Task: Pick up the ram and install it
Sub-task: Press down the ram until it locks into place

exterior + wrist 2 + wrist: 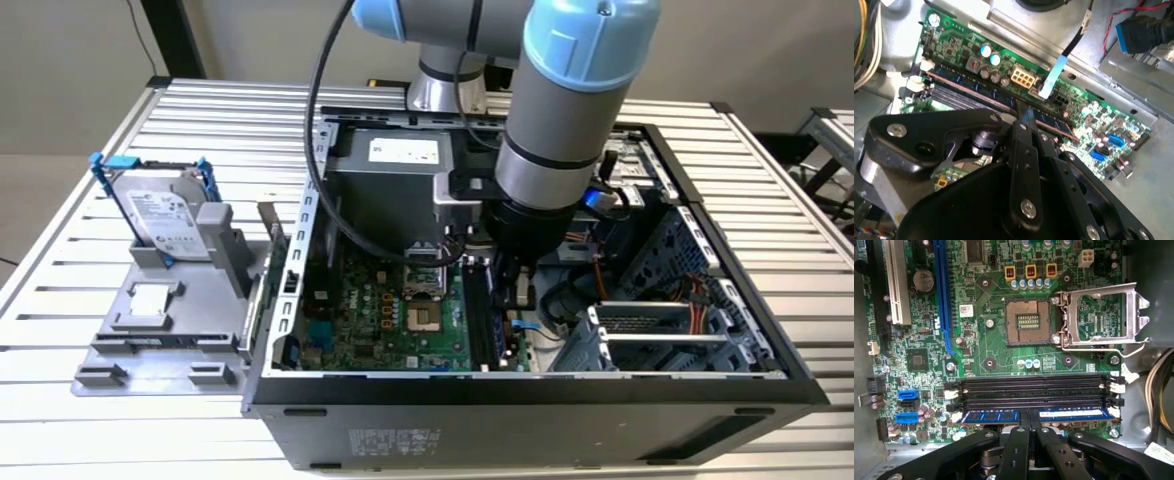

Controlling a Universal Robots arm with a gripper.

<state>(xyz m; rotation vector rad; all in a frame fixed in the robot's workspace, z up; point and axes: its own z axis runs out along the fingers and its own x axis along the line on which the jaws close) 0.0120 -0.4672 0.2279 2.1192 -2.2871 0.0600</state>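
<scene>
Ram (1034, 415) sits edge-down along the outermost of the long black slots (1034, 390) on the motherboard (1004, 340), pressed near its middle by my pincer (1029, 427), fingers shut together on its top edge.
</scene>
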